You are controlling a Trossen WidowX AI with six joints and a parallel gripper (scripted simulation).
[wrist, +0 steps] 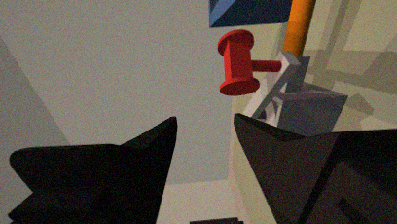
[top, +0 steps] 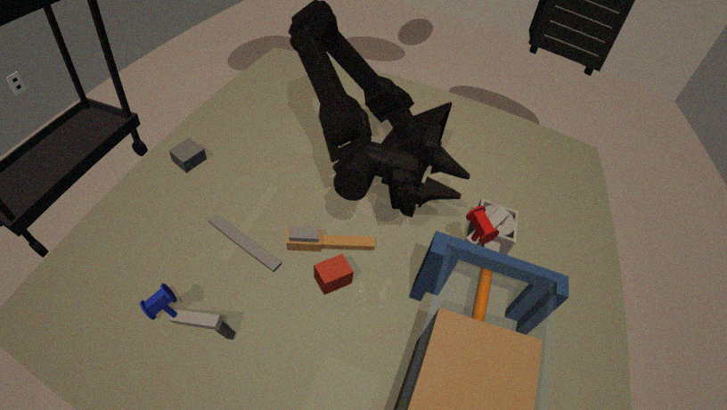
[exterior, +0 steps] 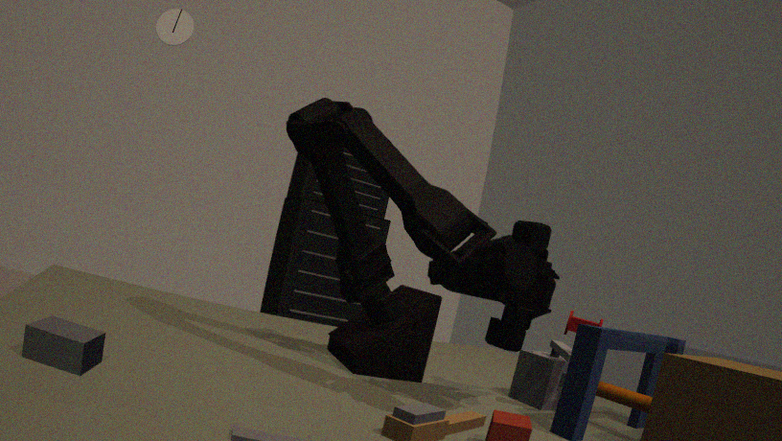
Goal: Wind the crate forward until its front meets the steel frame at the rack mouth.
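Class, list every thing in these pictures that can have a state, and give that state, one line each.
Black parallel-jaw gripper: open, holding nothing, apart from the winch.
Red spool-shaped winch handle: seated on the grey winch.
Orange strap: runs straight from winch to crate.
Tan crate: flat, behind the blue frame.

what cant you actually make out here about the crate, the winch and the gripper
- Crate: its near end is cut off by the bottom edge in the top view, so its full length is unknown.
- Crate front against the blue frame: contact is not clear in any view.
- Winch: its top hole is hidden under the red handle.
- Gripper: open, empty; its fingertips are too dark to see in the exterior view.
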